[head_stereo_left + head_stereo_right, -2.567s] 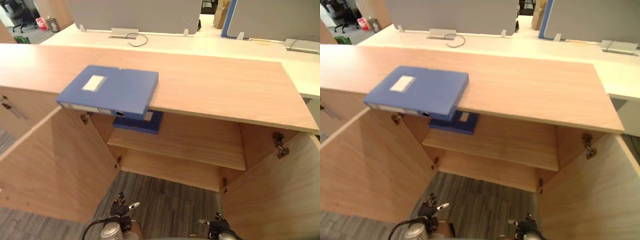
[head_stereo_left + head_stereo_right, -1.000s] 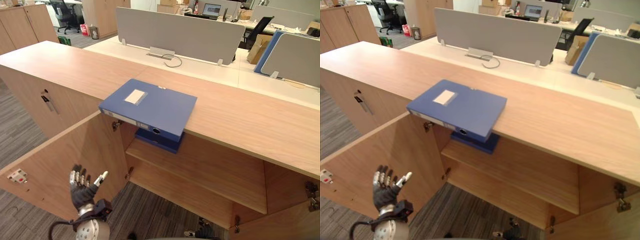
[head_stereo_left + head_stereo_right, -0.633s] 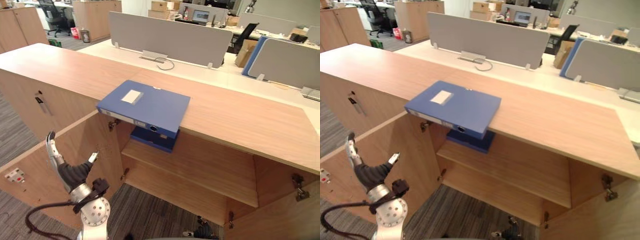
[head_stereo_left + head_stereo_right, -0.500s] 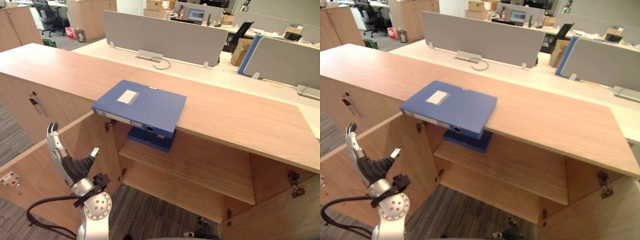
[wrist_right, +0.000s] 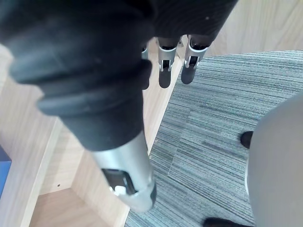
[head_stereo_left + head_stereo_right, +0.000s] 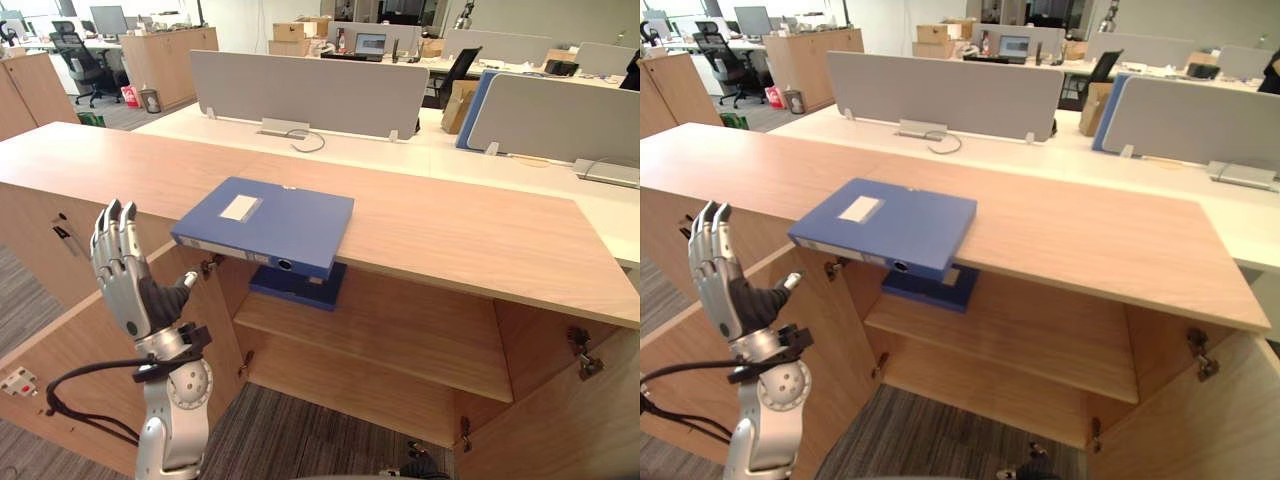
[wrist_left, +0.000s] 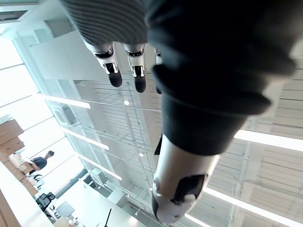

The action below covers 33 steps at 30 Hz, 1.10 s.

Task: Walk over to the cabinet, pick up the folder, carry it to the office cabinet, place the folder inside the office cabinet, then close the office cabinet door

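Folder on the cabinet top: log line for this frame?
phase: pre-grasp | folder: flat on cabinet top, overhanging front edge, untouched | left hand: raised left of it, open | right hand: low, open | doors: open

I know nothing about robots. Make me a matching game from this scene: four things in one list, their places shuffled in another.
1. blue box folder with white label
2. second blue folder
3. robot's left hand
4. grey divider panel

A. on the shelf inside the open wooden cabinet
B. raised before the open left door, fingers straight
C. on the cabinet top, jutting over its front edge
D. upright on the white desk behind

Pairs: 1-C, 2-A, 3-B, 4-D
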{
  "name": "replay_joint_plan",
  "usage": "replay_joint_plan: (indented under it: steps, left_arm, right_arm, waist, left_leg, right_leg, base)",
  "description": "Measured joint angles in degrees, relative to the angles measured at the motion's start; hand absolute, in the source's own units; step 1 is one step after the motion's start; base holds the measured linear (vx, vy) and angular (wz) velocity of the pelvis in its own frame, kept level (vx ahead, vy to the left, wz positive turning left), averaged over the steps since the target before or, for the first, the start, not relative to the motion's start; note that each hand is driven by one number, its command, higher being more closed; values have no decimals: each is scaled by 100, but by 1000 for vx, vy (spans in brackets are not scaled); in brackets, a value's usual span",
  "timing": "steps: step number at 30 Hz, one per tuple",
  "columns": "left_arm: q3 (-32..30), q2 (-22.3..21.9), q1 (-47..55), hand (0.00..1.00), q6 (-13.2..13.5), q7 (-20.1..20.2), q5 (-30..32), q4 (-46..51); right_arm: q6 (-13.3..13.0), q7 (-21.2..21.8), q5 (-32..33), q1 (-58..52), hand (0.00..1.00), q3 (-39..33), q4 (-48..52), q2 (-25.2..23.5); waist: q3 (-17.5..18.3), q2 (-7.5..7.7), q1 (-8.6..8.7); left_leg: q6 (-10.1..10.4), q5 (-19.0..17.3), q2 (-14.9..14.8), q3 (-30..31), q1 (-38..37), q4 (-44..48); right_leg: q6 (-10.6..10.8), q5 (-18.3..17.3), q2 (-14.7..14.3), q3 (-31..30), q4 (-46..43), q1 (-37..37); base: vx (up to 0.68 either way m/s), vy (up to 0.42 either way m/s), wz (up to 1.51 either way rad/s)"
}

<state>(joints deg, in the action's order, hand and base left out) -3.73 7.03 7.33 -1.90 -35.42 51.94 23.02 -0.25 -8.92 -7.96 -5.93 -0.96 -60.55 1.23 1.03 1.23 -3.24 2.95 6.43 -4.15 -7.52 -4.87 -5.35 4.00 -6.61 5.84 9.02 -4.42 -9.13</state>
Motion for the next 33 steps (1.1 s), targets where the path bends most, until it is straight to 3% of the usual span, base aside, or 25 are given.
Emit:
replay_joint_plan:
  steps: [12, 19, 33]
  left_arm:
    - [205, 461, -711, 0, -22, 347, 231, -697]
    - [348, 806, -1069, 0, -25, 545, 233, -1613]
    - [782, 1205, -1631, 0, 12, 825, 226, -2672]
  right_arm:
    - [-96, 80, 1, 4, 0, -23, -4, 11]
    - [-93, 102, 3, 74, 0, -23, 5, 61]
    - [-94, 130, 33, 98, 0, -241, 10, 35]
  waist:
    - [14, -21, 70]
    - [2, -127, 185]
    - [-45, -114, 302]
  left_leg:
    - [-18, 30, -6, -159, -8, 3]
    - [-6, 9, -29, -202, -124, -4]
    - [28, -92, -28, -301, -238, -4]
  right_leg:
    - [-28, 23, -30, -140, -2, 19]
    - [-37, 15, -75, -160, 25, -32]
    - [-36, 18, -83, -220, 213, -204]
  base:
    - [-1, 1, -6]
    - [-26, -4, -1]
    - [16, -3, -3]
